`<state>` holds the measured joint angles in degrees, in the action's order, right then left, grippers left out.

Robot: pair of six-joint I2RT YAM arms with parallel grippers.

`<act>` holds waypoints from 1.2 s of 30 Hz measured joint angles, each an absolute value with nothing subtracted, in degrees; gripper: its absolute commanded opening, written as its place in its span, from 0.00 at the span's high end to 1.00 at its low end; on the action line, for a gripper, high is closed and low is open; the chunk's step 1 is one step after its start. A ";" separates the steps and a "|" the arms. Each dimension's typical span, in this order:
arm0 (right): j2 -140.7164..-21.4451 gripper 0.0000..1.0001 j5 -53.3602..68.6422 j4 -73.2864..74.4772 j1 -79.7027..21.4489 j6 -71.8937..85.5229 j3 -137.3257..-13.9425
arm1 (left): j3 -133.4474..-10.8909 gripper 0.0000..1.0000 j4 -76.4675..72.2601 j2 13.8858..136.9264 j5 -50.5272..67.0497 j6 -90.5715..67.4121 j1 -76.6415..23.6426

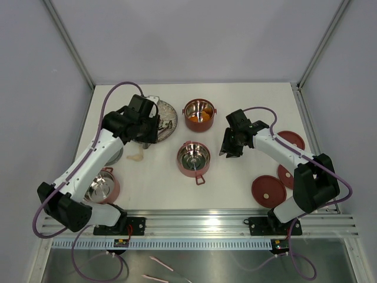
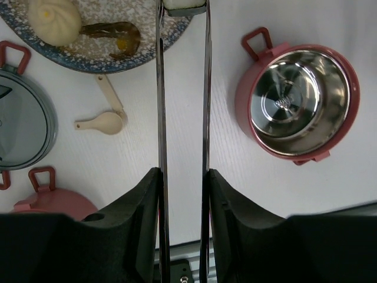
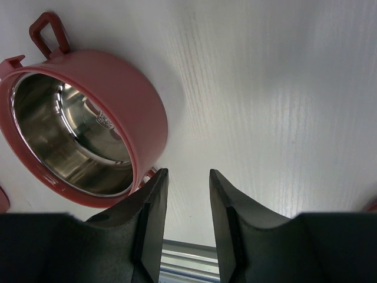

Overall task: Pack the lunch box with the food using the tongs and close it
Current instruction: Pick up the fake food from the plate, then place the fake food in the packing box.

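My left gripper (image 2: 184, 174) is shut on the tongs (image 2: 160, 88). Their two thin silvery arms run up to the grey speckled plate (image 2: 147, 44). The tips pinch a small white piece of food (image 2: 184, 6) at the plate's edge. A pale bun (image 2: 55, 20) and a brown shrimp (image 2: 115, 32) lie on the plate. An empty lunch box tier (image 1: 194, 158) stands mid-table, and a tier holding orange food (image 1: 198, 114) stands behind it. My right gripper (image 3: 188, 174) is open and empty, just right of the empty tier (image 3: 76, 124).
Red disc lids (image 1: 269, 190) (image 1: 291, 140) lie at the right. A third tier (image 1: 101, 186) stands near the left arm's base. A small cream spoon (image 2: 103, 121) lies below the plate, beside a grey-blue round lid (image 2: 20, 121).
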<state>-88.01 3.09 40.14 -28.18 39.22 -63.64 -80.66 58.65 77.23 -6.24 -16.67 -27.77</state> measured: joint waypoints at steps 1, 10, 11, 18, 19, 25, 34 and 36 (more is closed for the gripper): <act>-88.01 0.58 3.09 40.14 -28.18 39.20 -63.64 | -80.66 1.00 59.05 76.77 -6.02 -16.38 -28.80; -88.01 0.58 2.44 40.40 -28.18 38.83 -63.75 | -78.96 1.00 59.70 68.58 -0.56 -12.91 -39.53; -88.01 0.58 2.46 40.42 -28.18 38.83 -63.75 | -78.48 1.00 59.72 67.83 0.32 -12.56 -40.38; -87.99 0.58 2.42 40.42 -28.18 38.87 -63.72 | -73.95 1.00 60.34 67.33 3.11 -11.60 -44.56; -87.99 0.58 2.42 40.42 -28.18 38.87 -63.72 | -73.25 1.00 60.58 67.35 3.16 -11.60 -45.04; -88.01 0.58 2.42 40.40 -28.18 38.87 -63.70 | -71.57 0.82 61.47 68.05 3.27 -11.60 -46.85; -88.01 0.58 2.44 40.36 -28.18 38.87 -63.61 | -71.57 0.59 61.91 70.26 2.92 -11.84 -48.36; -88.01 0.58 2.44 40.36 -28.18 38.87 -63.61 | -71.59 0.58 61.98 70.28 2.83 -11.84 -48.42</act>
<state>-88.01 2.44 40.36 -28.18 38.87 -63.61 -71.59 61.98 70.28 2.83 -11.84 -48.42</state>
